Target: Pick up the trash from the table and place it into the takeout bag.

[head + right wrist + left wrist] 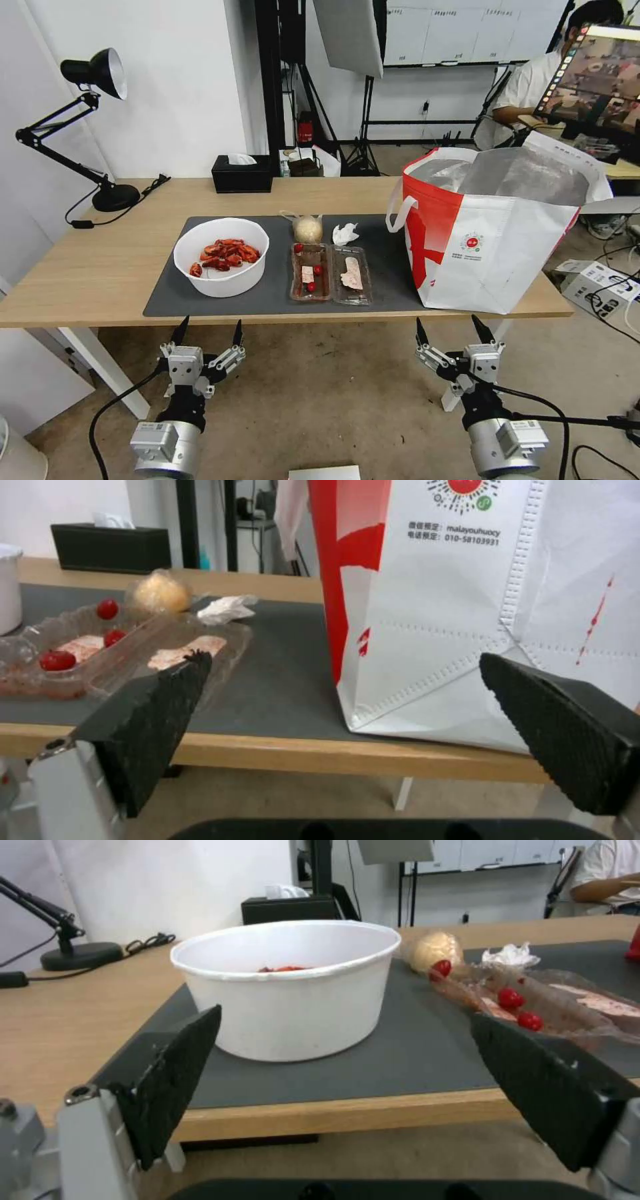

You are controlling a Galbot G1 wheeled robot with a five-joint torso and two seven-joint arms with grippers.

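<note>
Takeout bag top beyond the right wrist frame; bowl contents mostly behind its rim.

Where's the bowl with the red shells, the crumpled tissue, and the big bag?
white bowl point(227, 283), head view, on its front wall.
crumpled tissue point(345, 233), head view, on its middle.
takeout bag point(507, 260), head view, on its white front panel.

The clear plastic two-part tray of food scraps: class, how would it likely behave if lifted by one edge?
The clear plastic two-part tray looks thin and crinkled, so it would probably flex. The round red pieces lie loose and could roll out if it tilts. It likely weighs little.
</note>
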